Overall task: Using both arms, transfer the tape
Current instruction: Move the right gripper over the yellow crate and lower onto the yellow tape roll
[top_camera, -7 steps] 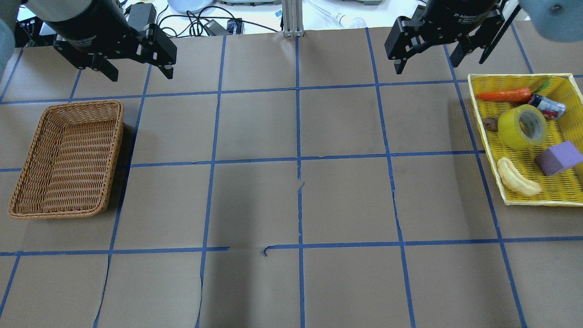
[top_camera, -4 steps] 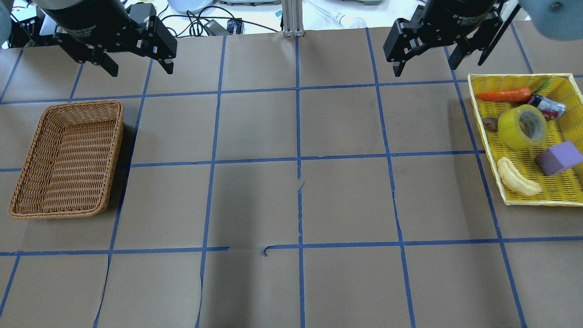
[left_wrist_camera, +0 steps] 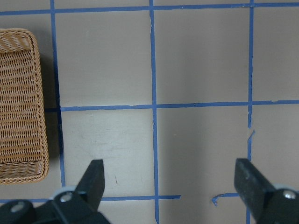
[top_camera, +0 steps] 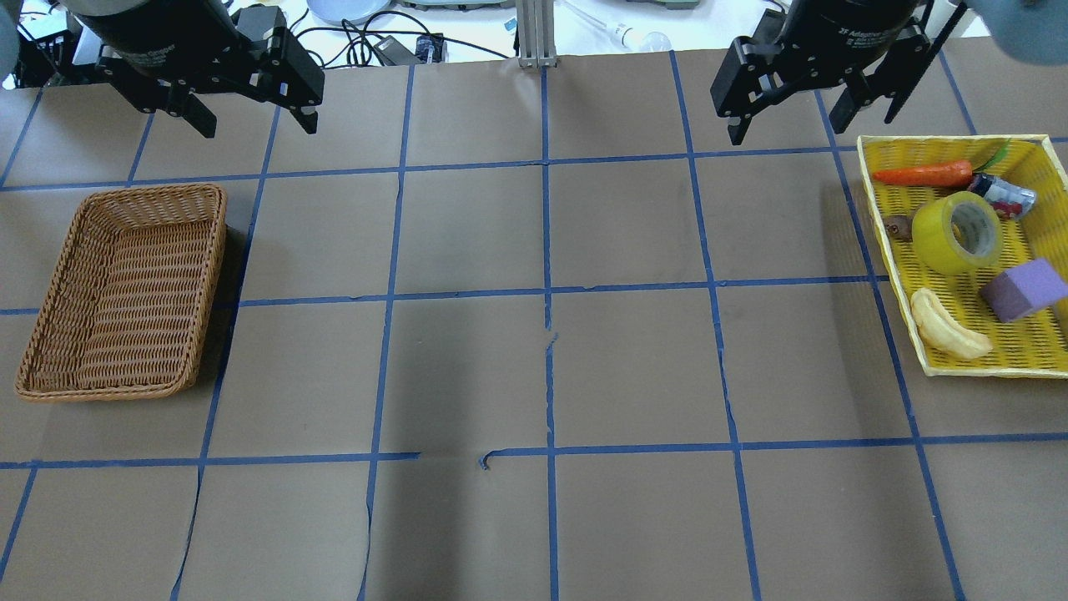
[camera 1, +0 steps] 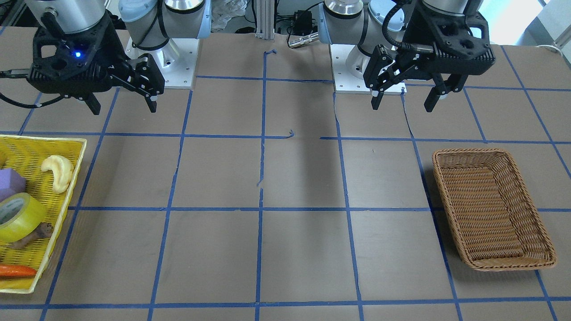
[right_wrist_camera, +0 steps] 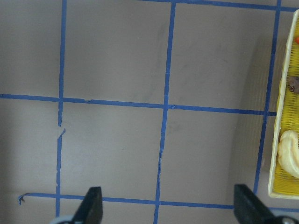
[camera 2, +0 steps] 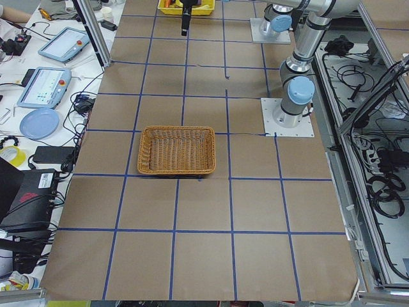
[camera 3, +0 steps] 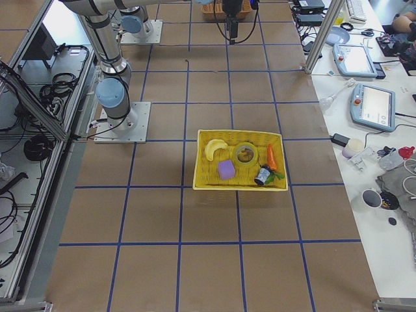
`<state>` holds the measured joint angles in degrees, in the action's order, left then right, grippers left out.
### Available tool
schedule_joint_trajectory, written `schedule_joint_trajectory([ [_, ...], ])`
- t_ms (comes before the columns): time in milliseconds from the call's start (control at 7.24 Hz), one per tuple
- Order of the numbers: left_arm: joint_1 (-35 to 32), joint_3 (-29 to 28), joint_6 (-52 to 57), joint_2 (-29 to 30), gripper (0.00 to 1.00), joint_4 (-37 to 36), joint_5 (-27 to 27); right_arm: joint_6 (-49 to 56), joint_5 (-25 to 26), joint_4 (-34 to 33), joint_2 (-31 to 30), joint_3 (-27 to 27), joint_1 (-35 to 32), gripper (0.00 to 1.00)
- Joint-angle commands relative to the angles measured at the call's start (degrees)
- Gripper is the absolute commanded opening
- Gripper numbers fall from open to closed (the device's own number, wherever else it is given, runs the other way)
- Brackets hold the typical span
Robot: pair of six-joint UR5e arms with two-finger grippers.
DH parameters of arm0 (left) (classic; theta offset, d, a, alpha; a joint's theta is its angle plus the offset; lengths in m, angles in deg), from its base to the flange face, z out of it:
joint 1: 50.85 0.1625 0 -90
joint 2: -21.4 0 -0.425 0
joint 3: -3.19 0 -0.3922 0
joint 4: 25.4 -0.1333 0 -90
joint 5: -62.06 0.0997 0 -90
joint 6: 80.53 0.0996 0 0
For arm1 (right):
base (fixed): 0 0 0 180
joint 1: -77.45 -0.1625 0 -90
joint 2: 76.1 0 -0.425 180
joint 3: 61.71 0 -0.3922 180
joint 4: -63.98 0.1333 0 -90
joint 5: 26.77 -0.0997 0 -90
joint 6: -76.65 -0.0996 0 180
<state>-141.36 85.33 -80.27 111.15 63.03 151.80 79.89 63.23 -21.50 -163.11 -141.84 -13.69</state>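
The yellow tape (top_camera: 955, 232) lies tilted in the yellow tray (top_camera: 959, 371) at the table's right, between a carrot and a purple block. It also shows in the front view (camera 1: 18, 216) and the right view (camera 3: 246, 153). My right gripper (top_camera: 788, 129) hangs open and empty above the table, beside the tray's back left corner, apart from the tape. My left gripper (top_camera: 257, 127) hangs open and empty behind the wicker basket (top_camera: 209, 275). Both show open in the front view, the left gripper (camera 1: 402, 106) and the right gripper (camera 1: 124, 108). The tape is out of both wrist views.
The tray also holds a pale banana toy (top_camera: 947, 325), a purple block (top_camera: 1022, 288), a carrot (top_camera: 922, 175), a small can (top_camera: 1005, 196) and a small brown thing. The wicker basket (camera 1: 468, 151) is empty. Brown paper with blue tape lines covers the table.
My left gripper has drawn back slightly toward the table's far edge. My right gripper has shifted a little to the right, toward the tray. The tape has not moved.
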Motion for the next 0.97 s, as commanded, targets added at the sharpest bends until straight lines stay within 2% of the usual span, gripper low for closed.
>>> schedule_joint_trajectory([
  [0, -0.01, -0.05, 0.01, -0.1, 1.0, -0.01, 0.0, 2.72, 0.26, 1.37, 0.6, 0.68, 3.31, 1.0],
  [414, -0.01, 0.04, 0.01, -0.01, 1.0, -0.01, -0.08, 14.47, -0.09, 0.49, 3.84, 0.77, 14.63, 1.0],
  [829, -0.1, 0.82, 0.1, -0.45, 1.0, -0.1, -0.08, 23.36, -1.57, -8.09, 12.61, -0.46, 21.77, 1.0],
])
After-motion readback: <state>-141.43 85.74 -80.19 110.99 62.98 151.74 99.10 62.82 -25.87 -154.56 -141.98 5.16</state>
